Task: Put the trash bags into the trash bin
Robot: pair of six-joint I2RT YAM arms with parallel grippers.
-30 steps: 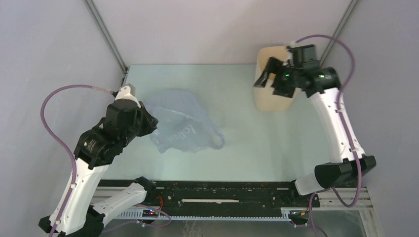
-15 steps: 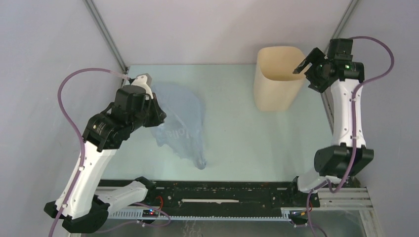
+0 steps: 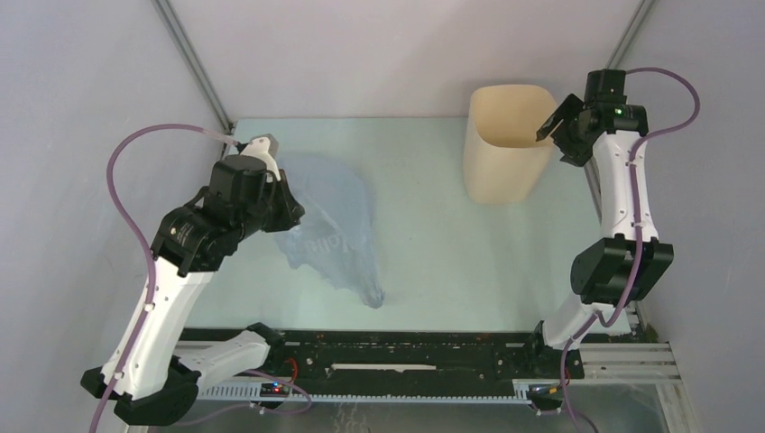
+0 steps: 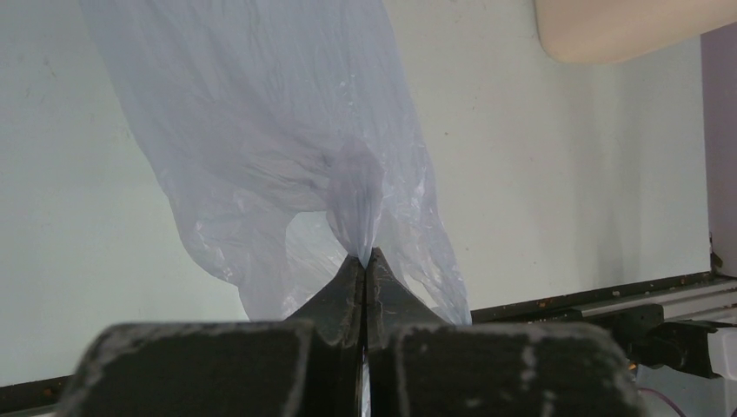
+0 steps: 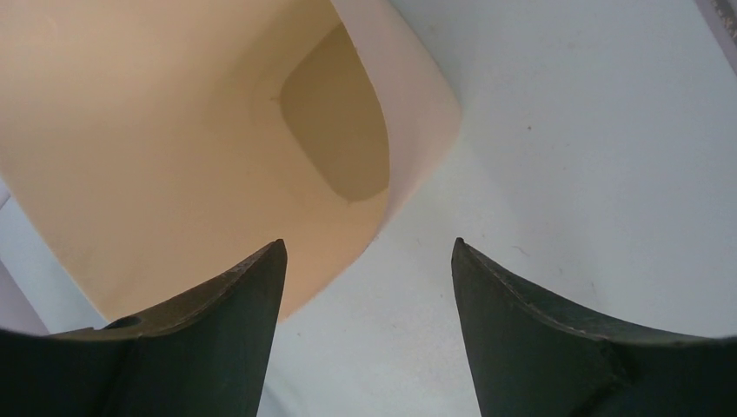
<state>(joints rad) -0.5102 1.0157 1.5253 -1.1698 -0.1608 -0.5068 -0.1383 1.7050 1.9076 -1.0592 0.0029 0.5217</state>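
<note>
The pale-blue translucent trash bag (image 3: 332,230) with white lettering hangs from my left gripper (image 3: 287,209), lifted at the left side of the table, its lower end trailing toward the front. In the left wrist view the left gripper (image 4: 365,257) is shut on a pinched fold of the bag (image 4: 261,130). The beige trash bin (image 3: 505,144) stands upright and empty at the back right. My right gripper (image 3: 552,126) is open and empty, raised just right of the bin's rim. In the right wrist view the right gripper (image 5: 368,247) frames the bin (image 5: 174,139) from above.
Grey walls enclose the pale-green table (image 3: 451,244) on three sides. A black rail (image 3: 406,352) runs along the near edge between the arm bases. The bin's corner (image 4: 626,26) shows at the top of the left wrist view.
The left gripper still holds the bag up off the table and has barely moved. The right gripper came off the bin and pulled back to its right.
</note>
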